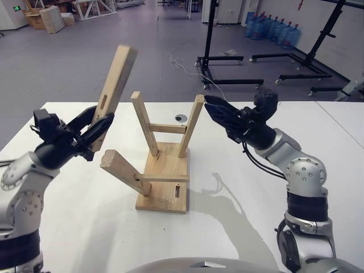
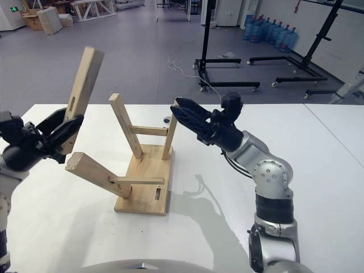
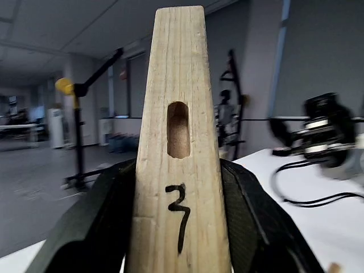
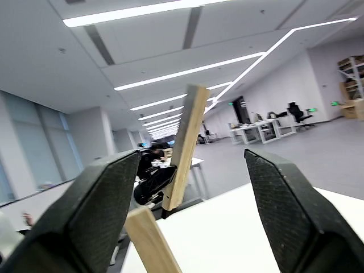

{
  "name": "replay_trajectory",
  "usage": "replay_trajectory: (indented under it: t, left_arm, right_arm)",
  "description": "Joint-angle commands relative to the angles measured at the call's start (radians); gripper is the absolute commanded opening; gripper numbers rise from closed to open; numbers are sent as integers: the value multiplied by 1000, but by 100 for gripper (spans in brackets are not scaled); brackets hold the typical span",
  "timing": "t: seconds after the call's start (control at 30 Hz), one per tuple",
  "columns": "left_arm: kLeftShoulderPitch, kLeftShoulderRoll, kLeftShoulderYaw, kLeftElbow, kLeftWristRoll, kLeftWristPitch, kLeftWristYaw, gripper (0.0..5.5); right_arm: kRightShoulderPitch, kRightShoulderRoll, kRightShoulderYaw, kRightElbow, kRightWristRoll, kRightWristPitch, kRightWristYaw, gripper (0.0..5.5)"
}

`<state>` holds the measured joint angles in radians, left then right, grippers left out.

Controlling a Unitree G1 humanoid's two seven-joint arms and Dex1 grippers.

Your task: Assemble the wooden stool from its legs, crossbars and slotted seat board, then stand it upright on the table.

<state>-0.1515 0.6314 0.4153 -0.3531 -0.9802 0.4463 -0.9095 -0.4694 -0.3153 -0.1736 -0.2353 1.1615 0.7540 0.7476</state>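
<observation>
Pointing up, leaning slightly right: leg point(image 1: 118, 74) gripped in left tool point(image 1: 100, 118).

Four legs point(image 1: 144, 124), two crossbars point(image 1: 168, 129), one slotted seat board point(image 1: 162, 198)

Eye views: head stereo pair, looking forward and down onto table point(image 1: 85, 227); both share stool point(image 1: 165, 176) mid-frame, offset left in right eye. Left wrist view: close behind left gripper point(image 3: 179, 170), facing along held leg point(image 3: 179, 85). Right wrist view: behind right gripper point(image 4: 192, 156), angled up at ceiling point(image 4: 170, 34); same leg mid-frame.
</observation>
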Motion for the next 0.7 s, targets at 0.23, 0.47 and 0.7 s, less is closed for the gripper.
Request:
replay_trajectory:
  t: [0.23,0.47,0.7]
  left_arm:
    - [-367,70,-275,356,67,147,-333,205]
    - [-432,27,-355,414,110,178,-435,205]
    - [-413,48,-359,374,154,164,-461,205]
  right_arm:
    - [-174,146,121,106,-76,-75,83,337]
    - [-176,217,161,120,-162,-135,66,337]
    - [-175,216,207,174,-267,-155,75,337]
